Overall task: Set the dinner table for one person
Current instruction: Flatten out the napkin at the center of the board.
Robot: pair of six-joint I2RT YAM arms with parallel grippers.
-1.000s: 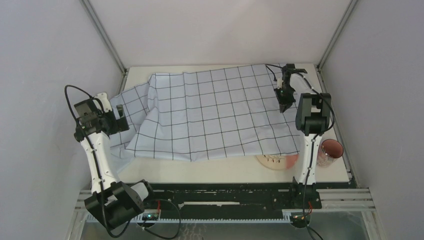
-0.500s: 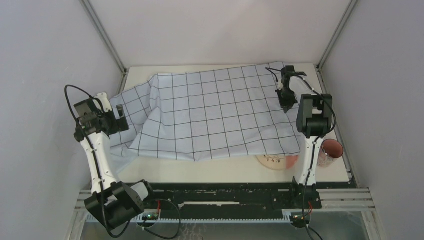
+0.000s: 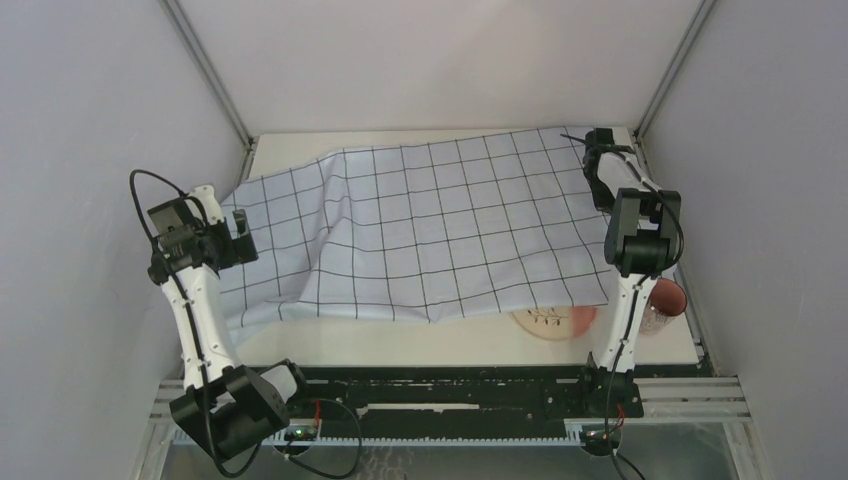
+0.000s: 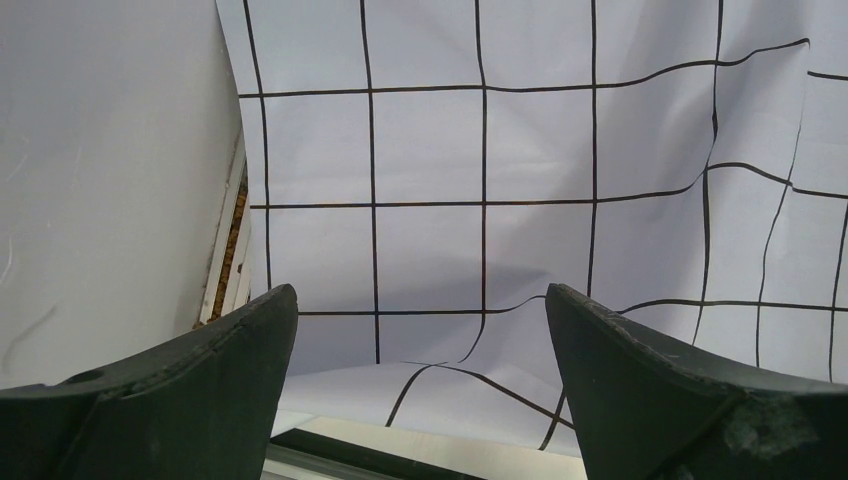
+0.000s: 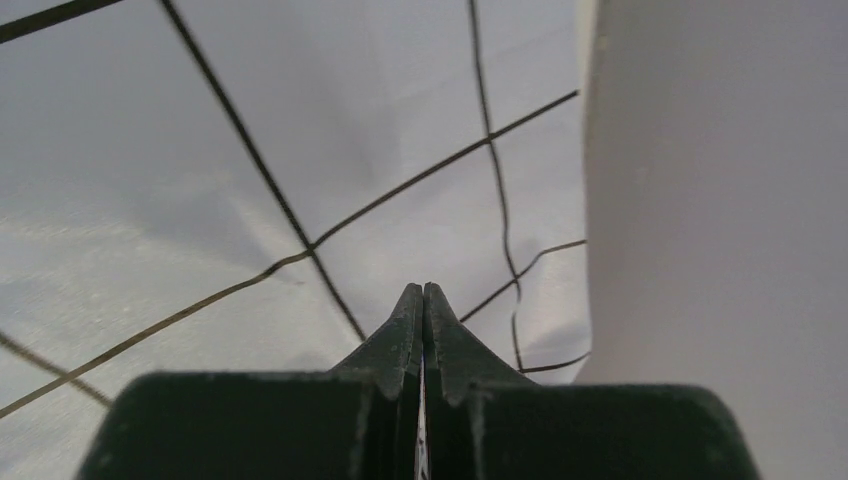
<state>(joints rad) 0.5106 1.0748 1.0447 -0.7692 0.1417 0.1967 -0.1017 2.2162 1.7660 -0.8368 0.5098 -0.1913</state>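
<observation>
A pale-blue cloth with a black grid [image 3: 440,230] lies spread over most of the cream-white dinner table [image 3: 400,345]. My right gripper [image 3: 602,200] is at the cloth's far right side, near the table's right edge. In the right wrist view its fingertips [image 5: 423,300] are pressed together with a thin sliver of cloth [image 5: 300,150] between them. My left gripper [image 3: 240,225] hangs open above the cloth's left edge. In the left wrist view [image 4: 420,330] nothing is between the jaws and the cloth [image 4: 480,200] lies below them.
A pale plate with a pink patch [image 3: 555,323] pokes out from under the cloth's near right edge. A pink cup [image 3: 662,305] stands at the near right, partly behind the right arm. Grey walls [image 3: 100,150] close in both sides.
My right gripper has moved right and toward the far right corner, dragging the cloth with it. The cloth now lies flatter and reaches farther right. The left arm has not moved.
</observation>
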